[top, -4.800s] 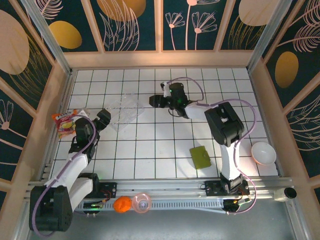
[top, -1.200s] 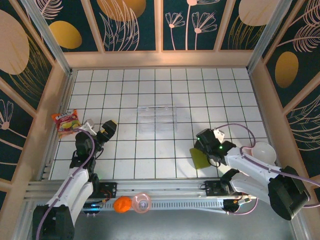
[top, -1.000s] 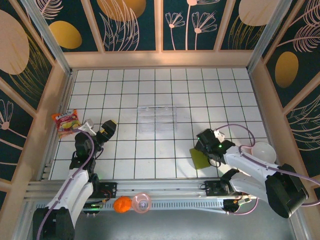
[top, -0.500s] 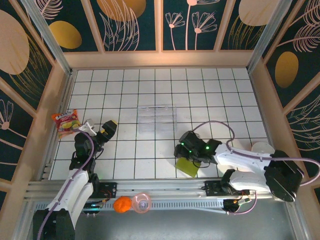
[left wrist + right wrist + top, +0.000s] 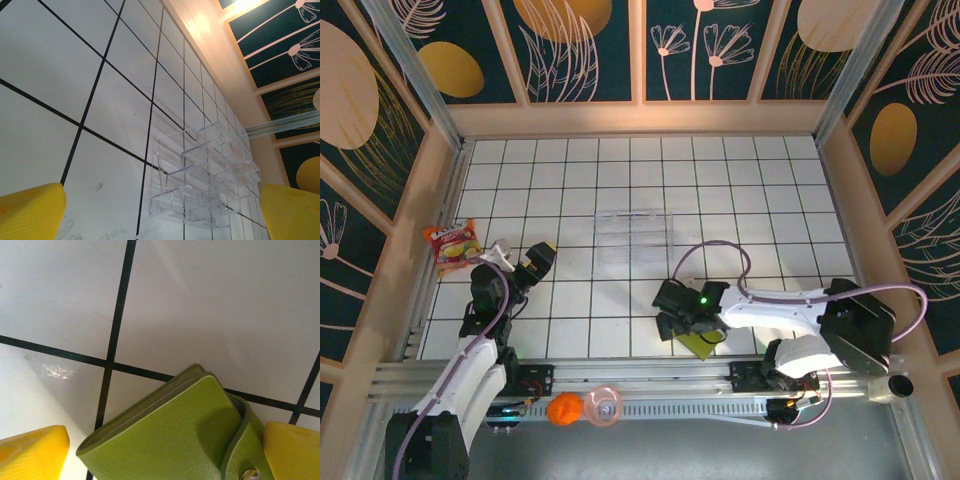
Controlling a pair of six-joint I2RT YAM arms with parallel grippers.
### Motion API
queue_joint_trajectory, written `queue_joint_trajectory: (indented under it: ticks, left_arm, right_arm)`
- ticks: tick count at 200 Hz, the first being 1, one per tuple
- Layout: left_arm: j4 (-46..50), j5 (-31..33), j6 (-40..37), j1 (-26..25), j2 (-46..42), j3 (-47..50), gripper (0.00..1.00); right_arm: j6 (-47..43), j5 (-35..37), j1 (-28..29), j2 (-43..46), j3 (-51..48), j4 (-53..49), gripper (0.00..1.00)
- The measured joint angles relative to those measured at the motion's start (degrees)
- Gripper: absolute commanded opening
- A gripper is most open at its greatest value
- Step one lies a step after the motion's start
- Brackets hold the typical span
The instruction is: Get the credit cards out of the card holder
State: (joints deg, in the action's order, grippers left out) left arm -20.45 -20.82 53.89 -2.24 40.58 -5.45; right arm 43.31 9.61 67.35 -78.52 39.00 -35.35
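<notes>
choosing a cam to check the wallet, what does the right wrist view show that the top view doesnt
Right wrist view: the card holder folded shut, snap strap wrapped round its edge, between the yellow fingertips of the right gripper. Top view: the clear tray, snack packet and left gripper, all apart from it. Both: the card holder on the white tiled table.
</notes>
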Motion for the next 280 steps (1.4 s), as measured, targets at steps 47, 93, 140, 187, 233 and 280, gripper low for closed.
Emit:
queue_joint_trajectory:
  ticks: [47, 93, 140, 187, 233, 280]
  left_arm:
    - [0.0, -0.02, 0.0, 0.0, 0.09, 0.0, 0.99]
    - [0.09, 0.0, -0.2, 0.0, 0.02, 0.0, 0.99]
    - [0.11, 0.02, -0.22, 0.0, 0.02, 0.0, 0.99]
    - [1.2, 0.02, -0.22, 0.0, -0.98, 0.0, 0.99]
    - [1.49, -0.04, -0.42, 0.0, -2.67, 0.0, 0.99]
    - [1.2, -0.02, -0.42, 0.0, -3.26, 0.0, 0.99]
  right_arm:
    - [0.07, 2.73, 2.29, -4.04, 1.64, -1.2, 0.9]
    - [0.15, 2.82, 2.47, -4.04, 3.13, -3.08, 0.75]
    - [0.24, 2.54, -2.36, -4.33, 6.05, -0.11, 0.73]
    - [0.15, 2.49, -4.74, -11.89, 14.05, 10.78, 0.84]
    - [-3.39, 3.67, -5.44, -5.35, 10.49, 15.41, 0.77]
    - [-2.71, 0.94, -7.58, 3.37, 3.58, 9.62, 0.99]
